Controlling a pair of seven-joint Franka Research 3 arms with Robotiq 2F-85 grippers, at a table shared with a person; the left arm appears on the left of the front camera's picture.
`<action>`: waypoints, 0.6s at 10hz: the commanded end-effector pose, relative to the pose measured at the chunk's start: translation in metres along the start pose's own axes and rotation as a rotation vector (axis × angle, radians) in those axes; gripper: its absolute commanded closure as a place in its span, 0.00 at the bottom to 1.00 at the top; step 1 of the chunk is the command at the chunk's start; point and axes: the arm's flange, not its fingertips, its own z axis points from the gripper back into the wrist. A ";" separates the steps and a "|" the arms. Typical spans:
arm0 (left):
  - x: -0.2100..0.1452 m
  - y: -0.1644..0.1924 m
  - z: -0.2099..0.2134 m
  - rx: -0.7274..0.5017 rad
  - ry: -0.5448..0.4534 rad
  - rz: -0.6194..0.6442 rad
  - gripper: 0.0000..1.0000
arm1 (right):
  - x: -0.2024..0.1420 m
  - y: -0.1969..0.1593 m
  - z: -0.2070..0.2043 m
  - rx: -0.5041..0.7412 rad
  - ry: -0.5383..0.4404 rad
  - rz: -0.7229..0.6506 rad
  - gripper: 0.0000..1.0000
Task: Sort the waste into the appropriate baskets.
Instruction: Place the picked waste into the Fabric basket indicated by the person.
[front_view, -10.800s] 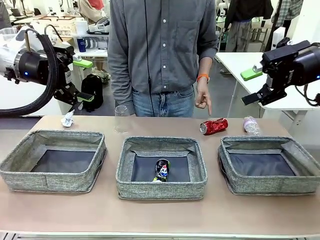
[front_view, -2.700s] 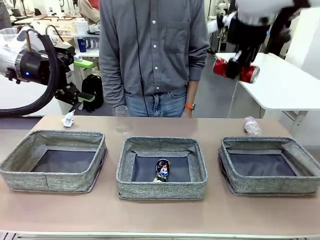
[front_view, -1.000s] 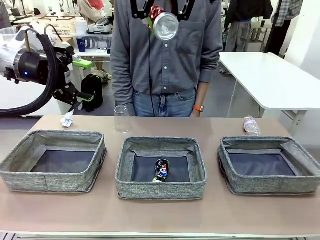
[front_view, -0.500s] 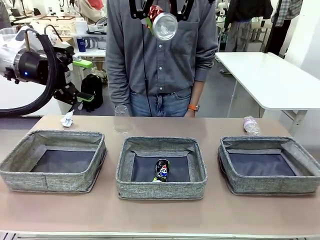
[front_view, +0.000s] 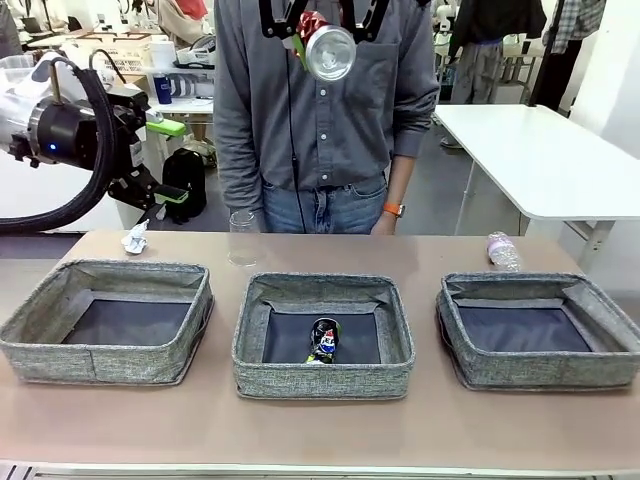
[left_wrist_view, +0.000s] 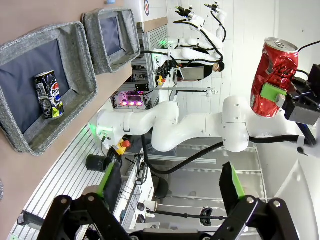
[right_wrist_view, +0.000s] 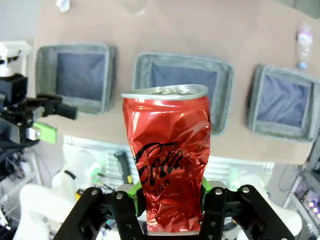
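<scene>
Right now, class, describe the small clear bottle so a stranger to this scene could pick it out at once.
On the brown table, find the rightmost grey basket of three. Behind its far rim lies the small clear bottle. Unlike the clear cup upright farther left, it lies on its side, with a pinkish end.
</scene>
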 end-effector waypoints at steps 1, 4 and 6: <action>-0.002 -0.001 0.001 0.008 0.005 -0.012 0.00 | -0.001 0.001 -0.002 0.004 -0.016 0.000 0.71; -0.002 -0.001 0.001 0.008 0.005 -0.012 0.00 | -0.001 0.001 -0.002 0.004 -0.016 0.000 0.71; -0.002 -0.001 0.001 0.008 0.005 -0.012 0.00 | -0.001 0.001 -0.002 0.004 -0.016 0.000 0.71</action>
